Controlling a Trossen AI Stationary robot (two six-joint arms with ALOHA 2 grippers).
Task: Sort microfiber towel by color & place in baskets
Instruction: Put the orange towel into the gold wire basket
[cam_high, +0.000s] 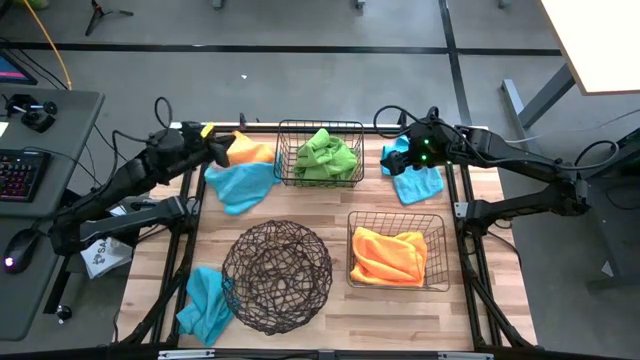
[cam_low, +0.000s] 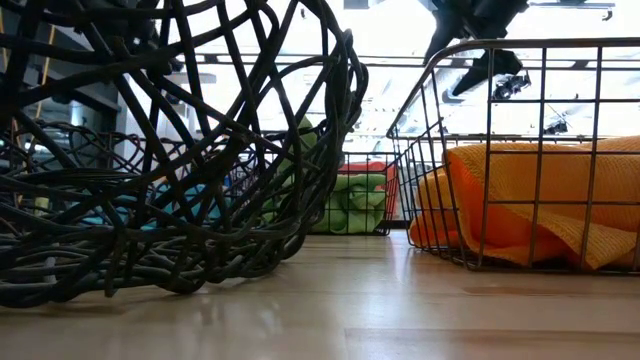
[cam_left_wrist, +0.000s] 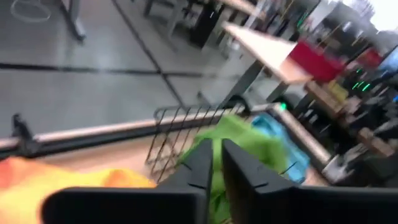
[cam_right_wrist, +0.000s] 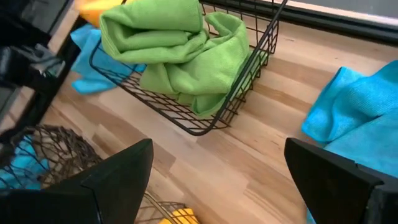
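Note:
My left gripper (cam_high: 217, 150) hovers at the table's far left over an orange towel (cam_high: 250, 148), which lies bunched up against a blue towel (cam_high: 240, 186). Its fingers (cam_left_wrist: 203, 163) are shut to a thin slit, with nothing between them. My right gripper (cam_right_wrist: 217, 168) is wide open above the wood. It stands between the far rectangular basket (cam_high: 283, 130) of green towels (cam_right_wrist: 180, 50) and a blue towel (cam_right_wrist: 360, 118). A second rectangular basket (cam_high: 438, 220) holds orange towels (cam_high: 392, 258). Another blue towel (cam_high: 205, 305) lies against the round wire basket (cam_high: 277, 277).
The round basket (cam_low: 170, 150) fills the near middle of the table, with the orange basket (cam_low: 540, 150) to its right. Bare wood lies between the baskets and along the near edge. A desk with a keyboard (cam_high: 20, 175) stands off the table's left side.

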